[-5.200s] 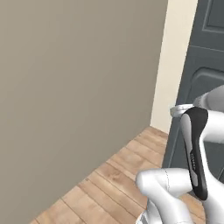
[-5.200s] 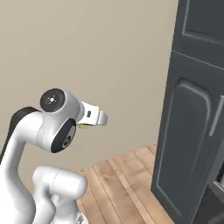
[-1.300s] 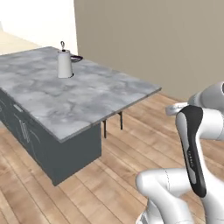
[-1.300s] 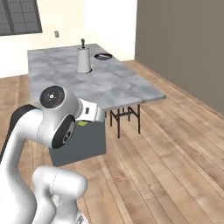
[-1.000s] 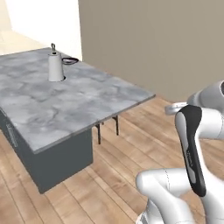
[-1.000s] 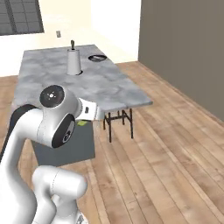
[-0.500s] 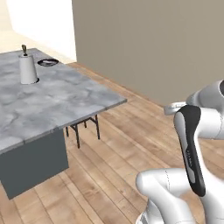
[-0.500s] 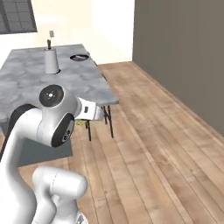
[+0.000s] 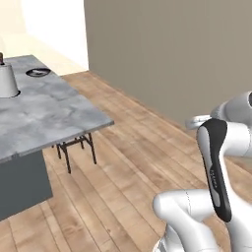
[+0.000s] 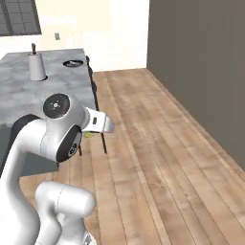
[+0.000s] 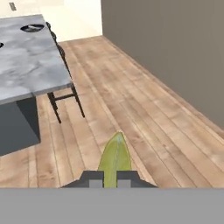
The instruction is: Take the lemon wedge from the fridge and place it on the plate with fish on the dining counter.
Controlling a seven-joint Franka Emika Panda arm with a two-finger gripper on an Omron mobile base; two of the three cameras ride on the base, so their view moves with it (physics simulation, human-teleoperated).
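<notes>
The lemon wedge (image 11: pixel 115 158) is seen as a narrow yellow-green sliver with a pointed tip, clamped at its base between the two dark finger tips, its point directed away from the hand over the wooden floor. In the right base view a small yellow speck of it (image 10: pixel 89 135) is seen just under the white hand. The dining counter (image 9: pixel 44 110) is seen as a long island with a grey-white marbled top on a dark grey base. A dark plate (image 9: pixel 38 73) is seen lying near the far edge of that top; what lies on it cannot be made out.
</notes>
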